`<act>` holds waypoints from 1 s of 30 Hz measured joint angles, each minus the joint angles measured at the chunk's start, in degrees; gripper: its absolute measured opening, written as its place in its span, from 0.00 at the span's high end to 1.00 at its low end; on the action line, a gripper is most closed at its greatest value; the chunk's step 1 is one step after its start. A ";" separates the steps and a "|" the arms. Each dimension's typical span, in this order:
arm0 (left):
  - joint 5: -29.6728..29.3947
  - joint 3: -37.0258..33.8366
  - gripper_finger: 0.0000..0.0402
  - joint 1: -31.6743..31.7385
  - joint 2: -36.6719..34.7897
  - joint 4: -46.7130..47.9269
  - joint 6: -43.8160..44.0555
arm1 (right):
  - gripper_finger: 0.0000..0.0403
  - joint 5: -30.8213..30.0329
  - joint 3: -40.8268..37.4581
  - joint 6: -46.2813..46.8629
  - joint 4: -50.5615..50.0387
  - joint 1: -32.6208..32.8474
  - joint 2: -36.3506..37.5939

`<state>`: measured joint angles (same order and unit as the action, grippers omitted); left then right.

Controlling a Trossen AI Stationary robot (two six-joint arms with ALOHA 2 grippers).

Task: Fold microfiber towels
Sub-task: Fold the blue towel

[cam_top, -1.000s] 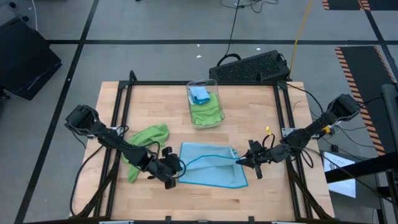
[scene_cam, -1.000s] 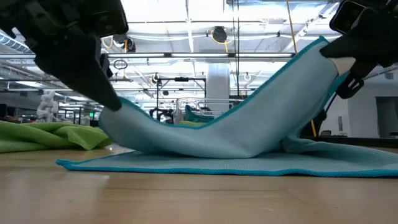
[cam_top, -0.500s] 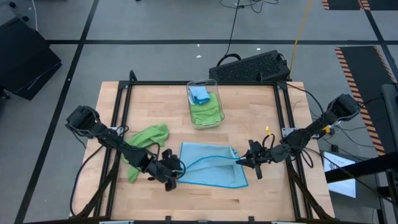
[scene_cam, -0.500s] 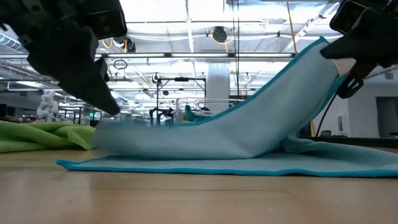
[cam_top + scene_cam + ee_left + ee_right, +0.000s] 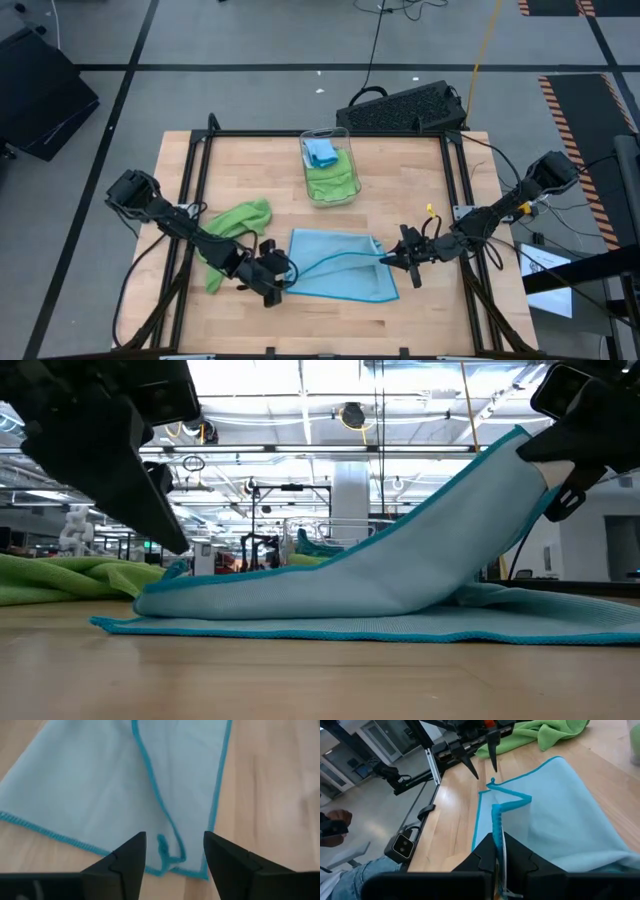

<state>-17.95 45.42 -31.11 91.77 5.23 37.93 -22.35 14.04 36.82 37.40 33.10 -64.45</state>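
Note:
A light blue towel [image 5: 340,265] with a teal hem lies on the table near the front, half folded over itself. My left gripper [image 5: 175,837] stands open just above the towel's left end; the loose corner [image 5: 162,847] lies below the gap between its fingers, touching neither. At the towel's right end, my right gripper [image 5: 498,837] is shut on the raised hem. In the low view the upper layer [image 5: 400,570] slopes from that raised end down to the left, where it rests on the lower layer [image 5: 400,628]. My right gripper pinches the towel's teal-hemmed edge [image 5: 497,817] between its two fingers, at the towel's right end. The fingers come nearly level from the table's right side. The held end [image 5: 520,435] is lifted clear, and the cloth runs down in a smooth slope to the part lying on the table.
A crumpled lime green towel [image 5: 238,225] lies left of the blue one. A clear bin [image 5: 345,185] at the far middle holds green and blue cloths. Black frame rails [image 5: 200,180] run along the table's sides. A person's leg [image 5: 350,875] shows beyond the front edge.
My left gripper has opened and let go of the towel's left corner. That corner has dropped from the fingers onto the layer lying on the table. The right end has stayed raised in my right gripper.

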 joint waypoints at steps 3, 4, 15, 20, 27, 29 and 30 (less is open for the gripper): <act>-0.11 0.01 0.50 -0.14 0.00 1.99 -0.14 | 0.96 0.00 0.00 -0.34 0.01 0.00 0.00; -0.10 -0.01 0.50 -0.14 0.00 2.41 -0.15 | 0.96 0.00 0.00 -0.46 0.01 0.00 0.00; 4.22 -0.21 0.50 -1.16 3.99 0.06 -1.09 | 0.96 0.00 0.00 -0.88 -0.15 0.00 0.04; 4.36 -0.12 0.61 -1.98 6.11 -3.44 -3.83 | 0.96 0.02 -0.02 -0.71 -0.85 0.00 0.04; 4.41 -0.01 0.89 -2.50 6.29 -4.42 -5.27 | 0.96 0.06 -0.02 -0.44 -0.76 0.00 0.04; 4.41 -0.01 0.96 -2.46 6.29 -4.22 -5.27 | 0.96 0.11 -0.02 -0.40 -0.75 0.00 0.04; 4.42 -0.01 0.98 -2.46 6.29 -4.25 -5.29 | 0.96 0.13 -0.02 -0.19 -0.69 0.00 0.04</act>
<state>-13.53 45.41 -33.56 98.06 0.98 32.64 -22.22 14.02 36.63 36.71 33.10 -64.40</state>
